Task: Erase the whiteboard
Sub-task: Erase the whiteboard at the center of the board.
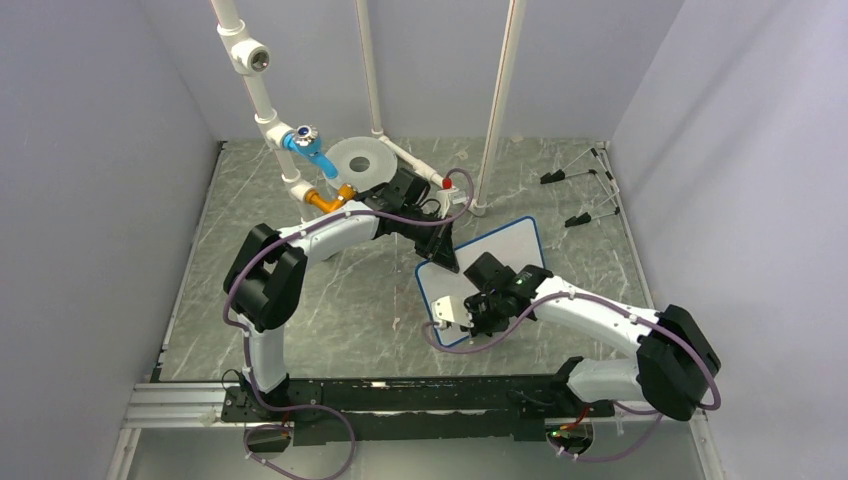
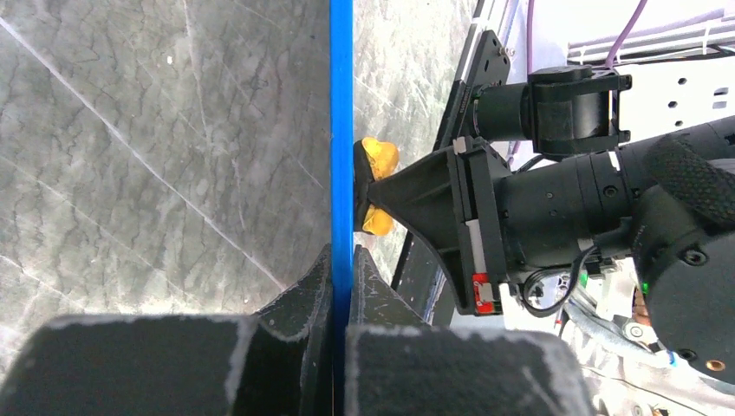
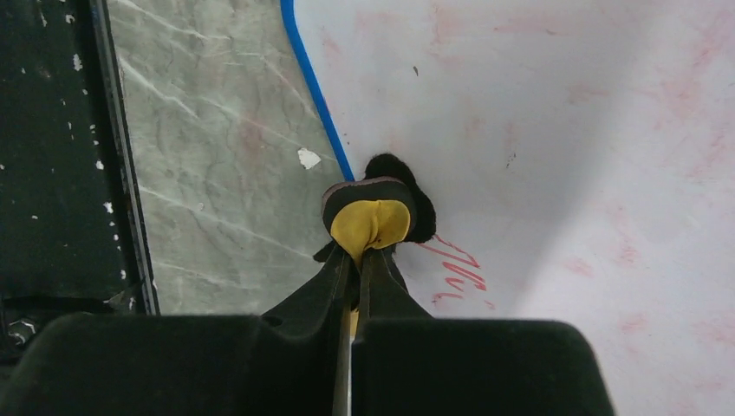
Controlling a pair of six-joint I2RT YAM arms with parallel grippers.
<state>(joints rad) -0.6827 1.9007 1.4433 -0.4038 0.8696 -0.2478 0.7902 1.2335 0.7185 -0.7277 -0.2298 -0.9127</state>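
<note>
Glossy smooth whiteboard (image 3: 563, 130), marble-look table (image 3: 217, 130)

No legible text, label or number shows in any view. On the whiteboard (image 3: 537, 130), red marker strokes (image 3: 455, 269) are too smeared to read.

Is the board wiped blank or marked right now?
Marked: red strokes lie on the board beside the eraser in the right claw, with faint pink smears elsewhere.
</note>
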